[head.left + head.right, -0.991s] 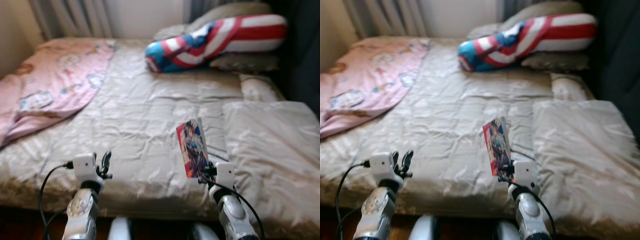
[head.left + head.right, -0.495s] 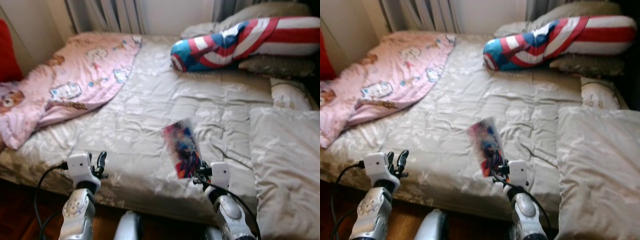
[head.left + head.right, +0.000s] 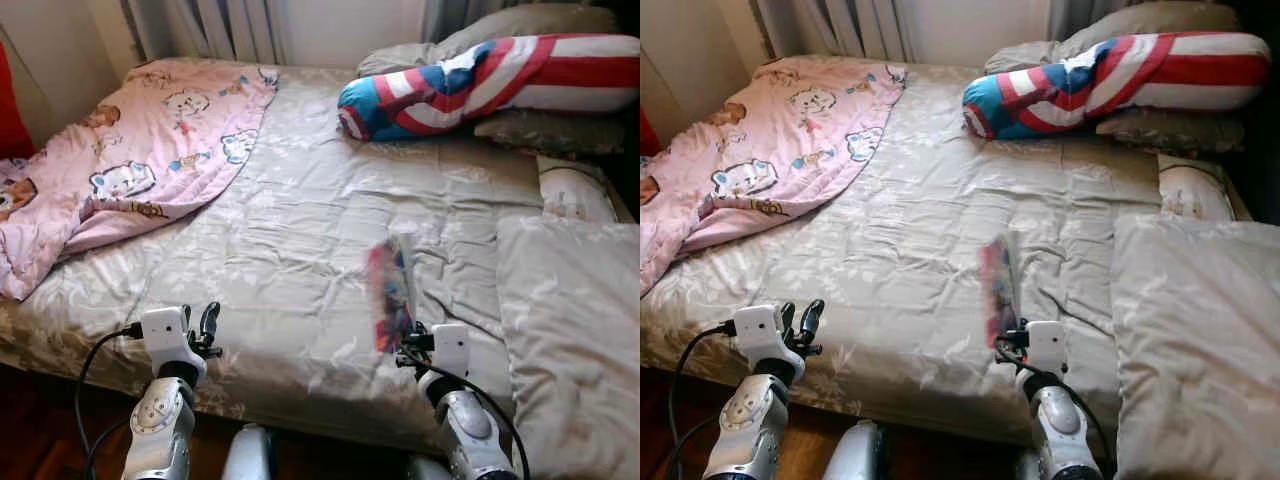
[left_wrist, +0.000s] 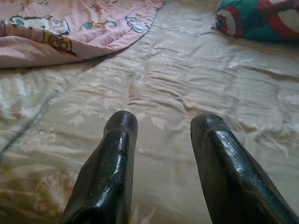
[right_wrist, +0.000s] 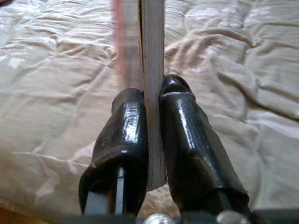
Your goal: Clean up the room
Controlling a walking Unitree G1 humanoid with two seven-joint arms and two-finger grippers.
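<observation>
A thin book with a colourful cover (image 3: 391,291) stands upright, pinched at its lower edge by my right gripper (image 3: 400,348) above the near edge of the bed. In the right wrist view its two black fingers (image 5: 182,135) press on both sides of the book (image 5: 152,60). My left gripper (image 3: 208,322) hovers over the front of the bed, fingers (image 4: 117,172) apart with nothing between them. A pink cartoon blanket (image 3: 140,160) lies bunched on the bed's left side.
The bed has a beige quilted cover (image 3: 300,230). A red, white and blue bolster pillow (image 3: 470,85) lies at the head, with grey pillows behind it. A folded beige duvet (image 3: 570,320) covers the right side. Dark wooden floor (image 3: 40,440) shows below the bed's edge.
The camera swung left. The book in my right gripper has turned, so it now shows nearly edge-on. The left gripper stayed open.
</observation>
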